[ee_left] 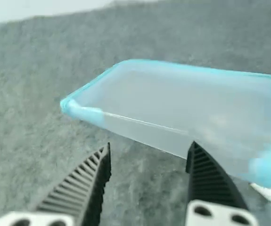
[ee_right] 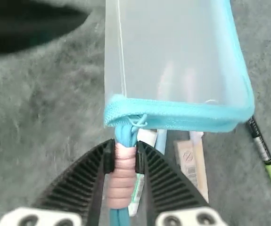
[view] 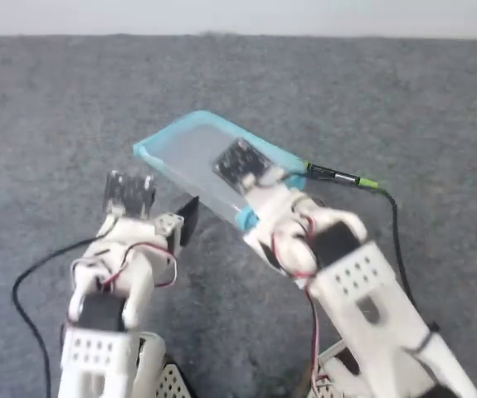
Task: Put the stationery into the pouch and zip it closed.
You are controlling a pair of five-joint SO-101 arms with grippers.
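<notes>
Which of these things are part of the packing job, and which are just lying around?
Job: pouch, pink zip pull gripped by the right claw, green-tipped pen, small boxed item by the pouch, open left claw.
Just lying about: black cable, grey table cover.

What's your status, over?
Right gripper shut on pink pull of pouch. Left gripper open, beside pouch. Marker and other stationery lie outside pouch.
</notes>
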